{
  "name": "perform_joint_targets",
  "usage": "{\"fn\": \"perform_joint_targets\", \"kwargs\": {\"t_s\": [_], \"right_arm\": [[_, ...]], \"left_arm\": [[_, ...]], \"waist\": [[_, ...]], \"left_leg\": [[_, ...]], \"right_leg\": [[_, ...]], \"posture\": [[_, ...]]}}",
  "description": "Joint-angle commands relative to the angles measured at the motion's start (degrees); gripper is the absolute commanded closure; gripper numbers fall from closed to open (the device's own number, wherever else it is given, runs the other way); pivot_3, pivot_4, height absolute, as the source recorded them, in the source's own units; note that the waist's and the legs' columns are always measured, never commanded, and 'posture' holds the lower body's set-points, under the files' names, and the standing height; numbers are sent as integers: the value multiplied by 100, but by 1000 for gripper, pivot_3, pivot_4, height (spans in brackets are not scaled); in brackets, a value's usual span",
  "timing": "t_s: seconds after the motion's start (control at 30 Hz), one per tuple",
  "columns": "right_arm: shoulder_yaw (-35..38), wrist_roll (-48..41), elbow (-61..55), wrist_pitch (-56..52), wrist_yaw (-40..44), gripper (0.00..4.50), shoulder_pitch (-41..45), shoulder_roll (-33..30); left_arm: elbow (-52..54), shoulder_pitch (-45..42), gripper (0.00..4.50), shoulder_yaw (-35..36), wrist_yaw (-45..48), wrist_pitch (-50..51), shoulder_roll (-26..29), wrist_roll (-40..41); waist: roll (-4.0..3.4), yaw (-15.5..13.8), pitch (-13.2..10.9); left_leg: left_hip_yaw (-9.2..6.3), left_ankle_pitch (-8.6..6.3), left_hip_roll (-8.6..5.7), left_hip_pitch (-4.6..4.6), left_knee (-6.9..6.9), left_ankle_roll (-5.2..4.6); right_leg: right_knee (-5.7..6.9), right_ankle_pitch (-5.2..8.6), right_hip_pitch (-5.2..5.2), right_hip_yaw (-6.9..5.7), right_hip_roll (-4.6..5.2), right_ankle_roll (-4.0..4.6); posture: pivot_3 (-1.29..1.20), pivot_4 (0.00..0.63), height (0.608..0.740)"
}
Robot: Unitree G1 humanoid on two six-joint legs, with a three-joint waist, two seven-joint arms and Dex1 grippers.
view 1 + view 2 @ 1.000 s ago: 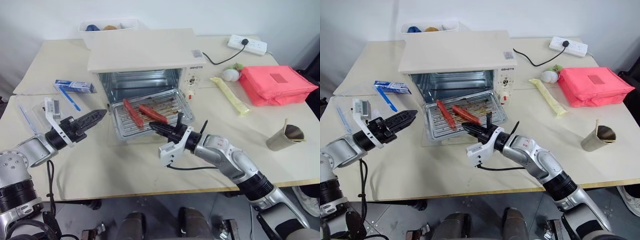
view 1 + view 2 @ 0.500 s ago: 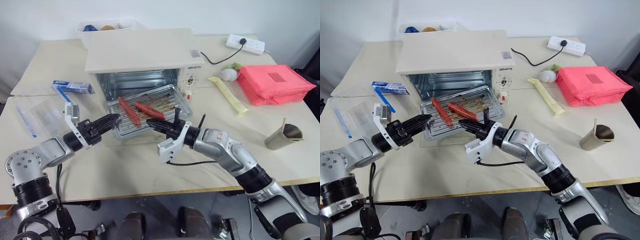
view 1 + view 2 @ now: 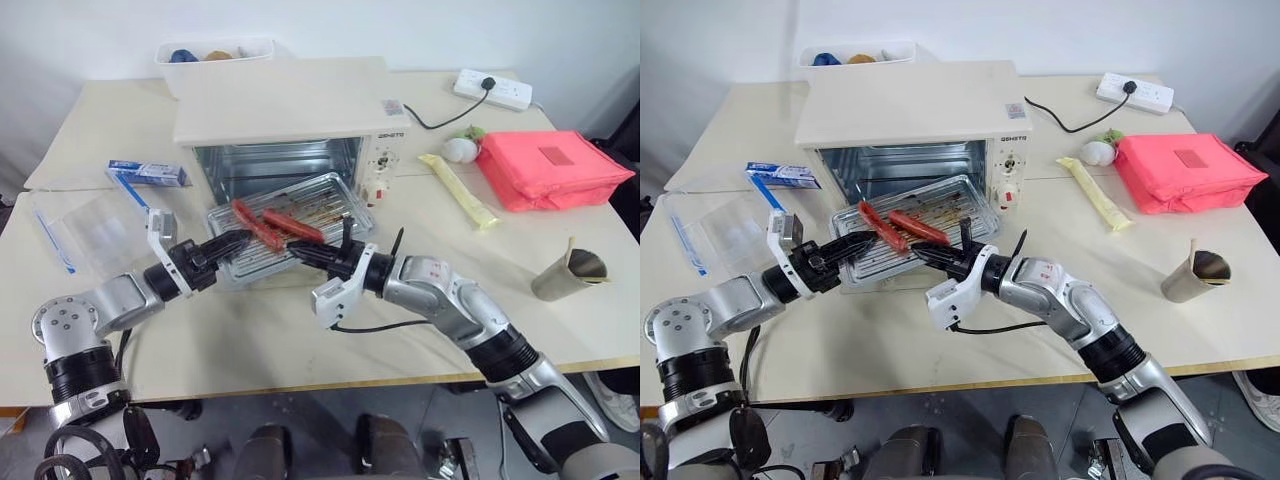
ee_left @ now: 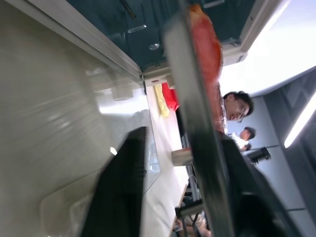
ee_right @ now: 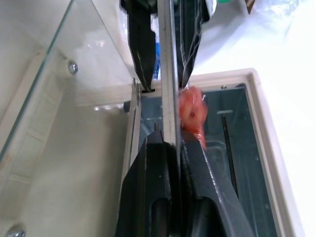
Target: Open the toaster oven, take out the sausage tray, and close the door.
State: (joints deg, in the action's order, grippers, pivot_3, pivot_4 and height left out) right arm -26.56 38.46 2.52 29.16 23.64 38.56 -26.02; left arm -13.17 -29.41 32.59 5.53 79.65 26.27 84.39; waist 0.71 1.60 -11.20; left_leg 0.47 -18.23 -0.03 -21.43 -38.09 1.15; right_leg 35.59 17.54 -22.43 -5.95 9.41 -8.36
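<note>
Basically right gripper clamped sausage tray front rim; left gripper fingers straddled left rim, not visibly clamped, to share load over door.

Looks like a lab or office test space, not a home kitchen: pale work tables pushed together against a bare white wall, a toaster oven set among a power strip, a paper cup and a red pouch; ceiling strip lights and seated people beyond.
</note>
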Motion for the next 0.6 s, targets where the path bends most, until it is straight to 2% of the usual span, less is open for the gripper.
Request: {"fn": "perform_joint_targets", "kwargs": {"t_s": [0.03,0.1,0.33,0.43,0.6], "right_arm": [[158,-647,-171,58,268,4195,61,49],[225,-854,-186,79,387,3616,41,13],[517,-1687,-199,420,738,1195,-114,-428],[640,-2414,-260,550,1130,208,-345,-725],[1116,-3789,-367,28,1921,208,-1026,-1260]], "left_arm": [[4,68,4050,65,-344,-40,-48,667],[67,213,4500,79,-652,-204,-108,1106],[779,1147,4500,26,-1454,-1145,-176,2617],[1184,1605,4500,152,-1498,-1455,-245,2854],[2033,2504,4500,788,-1169,-1748,-618,2861]], "waist": [[0,2,0],[0,2,0],[1,-1,0],[1,-7,1],[1,-25,1]], "left_leg": [[-1,0,0,0,0,0],[-2,0,1,0,1,0],[-5,0,3,6,3,0],[-6,-1,2,7,5,0],[4,-2,1,12,2,-3]], "right_leg": [[0,0,0,0,0,0],[0,0,0,0,0,0],[0,0,0,7,1,0],[-6,0,2,9,3,0],[-32,0,27,5,3,0]], "posture": [[0,150,740],[0,150,740],[0,150,740],[0,150,740],[0,150,740]]}}
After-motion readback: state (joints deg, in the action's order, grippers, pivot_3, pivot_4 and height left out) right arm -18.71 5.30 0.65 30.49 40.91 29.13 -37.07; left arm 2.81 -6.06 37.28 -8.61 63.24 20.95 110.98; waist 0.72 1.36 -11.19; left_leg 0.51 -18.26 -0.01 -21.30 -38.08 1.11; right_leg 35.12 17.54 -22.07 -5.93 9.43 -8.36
